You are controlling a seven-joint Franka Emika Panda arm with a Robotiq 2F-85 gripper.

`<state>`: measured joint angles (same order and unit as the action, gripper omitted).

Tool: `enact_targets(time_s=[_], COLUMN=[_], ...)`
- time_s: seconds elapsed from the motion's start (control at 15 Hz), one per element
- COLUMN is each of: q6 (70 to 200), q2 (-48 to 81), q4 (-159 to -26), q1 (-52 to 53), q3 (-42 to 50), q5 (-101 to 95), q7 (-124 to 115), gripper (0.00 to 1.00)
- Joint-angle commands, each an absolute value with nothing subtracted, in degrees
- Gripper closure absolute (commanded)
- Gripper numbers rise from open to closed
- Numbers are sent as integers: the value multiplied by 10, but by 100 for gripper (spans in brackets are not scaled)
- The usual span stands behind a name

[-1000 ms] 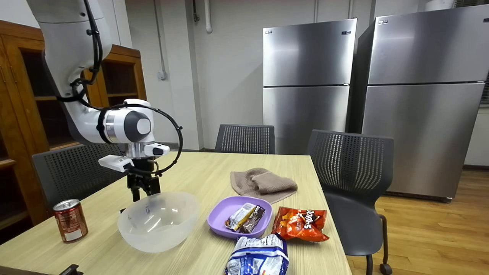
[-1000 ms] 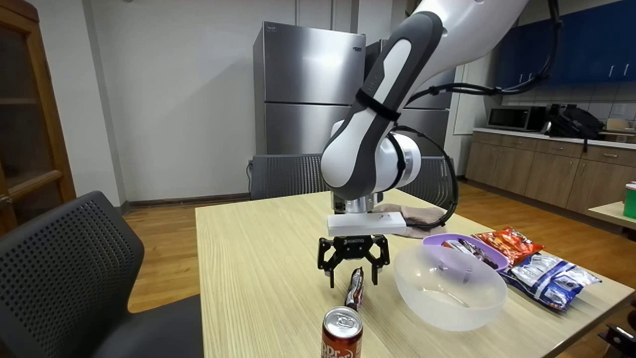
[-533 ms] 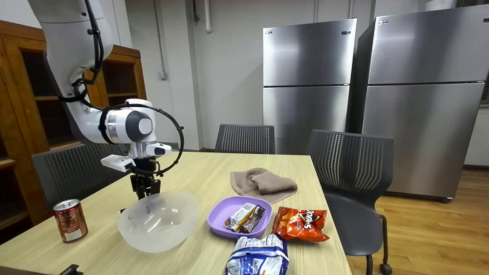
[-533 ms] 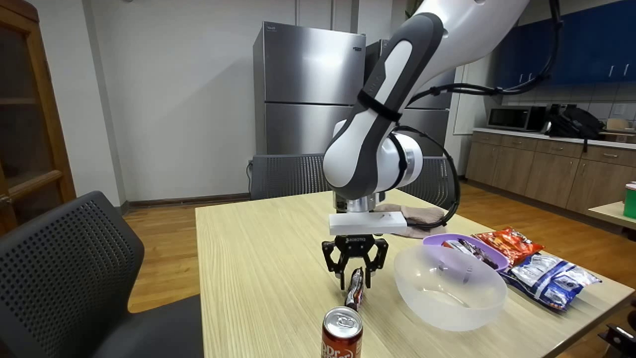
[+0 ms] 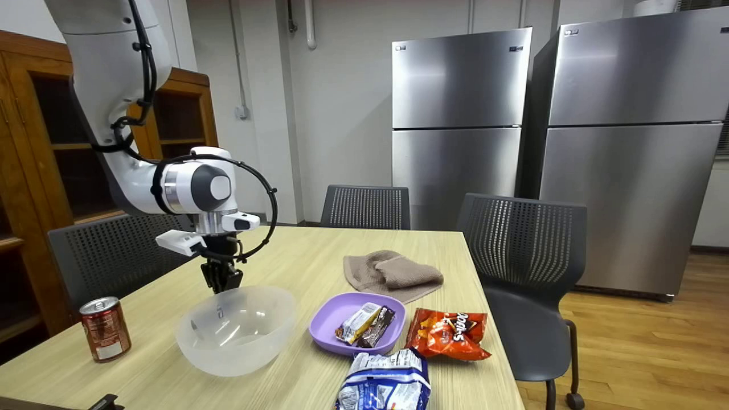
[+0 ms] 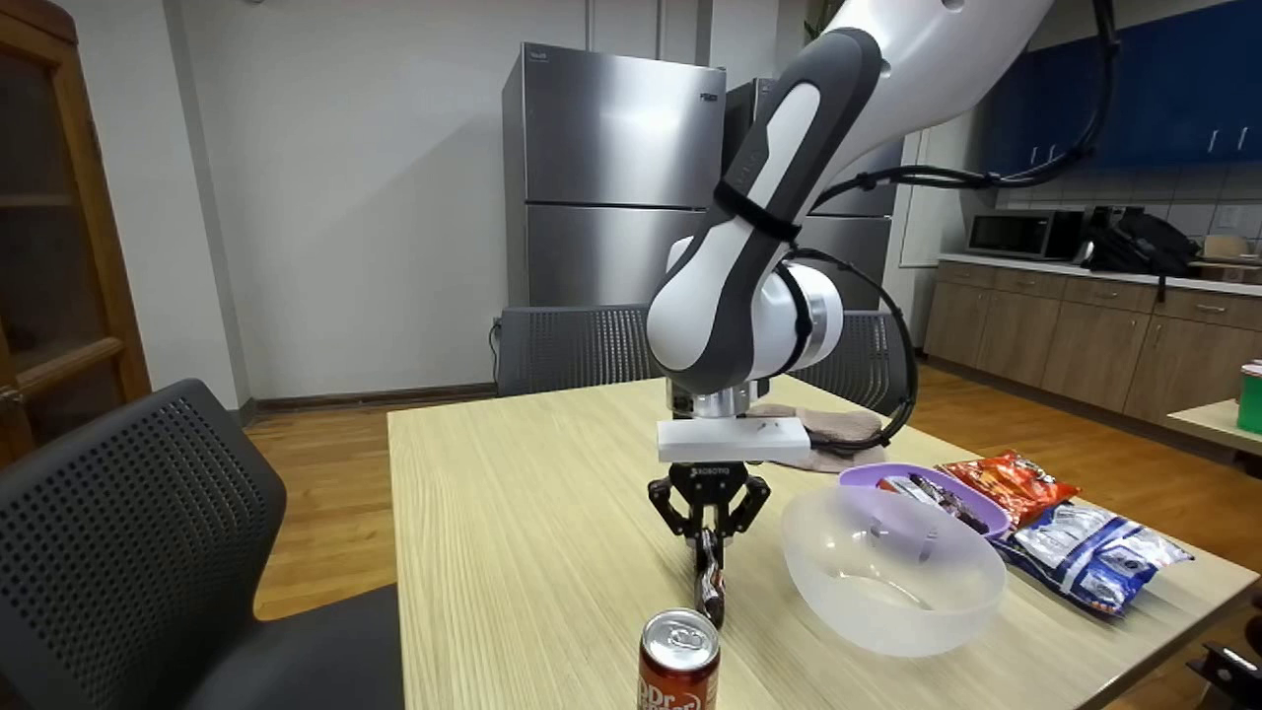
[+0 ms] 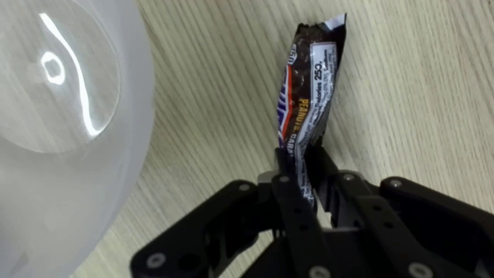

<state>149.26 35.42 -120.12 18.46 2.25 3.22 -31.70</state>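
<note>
A brown-wrapped candy bar lies on the table in the wrist view, its rear part between the fingers of my gripper. Both fingers press against its sides, so the gripper is shut on it. In an exterior view the bar points from the gripper toward a soda can. A frosted, see-through bowl stands close beside the bar; its wall fills the left of the wrist view. From the opposite viewpoint, the bowl hides the fingertips and most of the bar.
A purple dish holds a yellow-and-white bar and a dark bar. Near it lie an orange-red chip bag, a blue-and-white bag and a crumpled brown towel. Dark chairs surround the table.
The fingers have come together from wide apart onto the candy bar. The arm has shifted slightly right in both exterior views, and the bar's near end has swung right.
</note>
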Motion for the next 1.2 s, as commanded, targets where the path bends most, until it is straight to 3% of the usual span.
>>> enact_targets(time_s=[0.0, 1.13], q6=[1504, 1494], q2=[323, 226], q4=[-1230, -1253], q1=[202, 122], q3=[34, 55], q5=[21, 37], q7=[-339, -313], gripper=[95, 96])
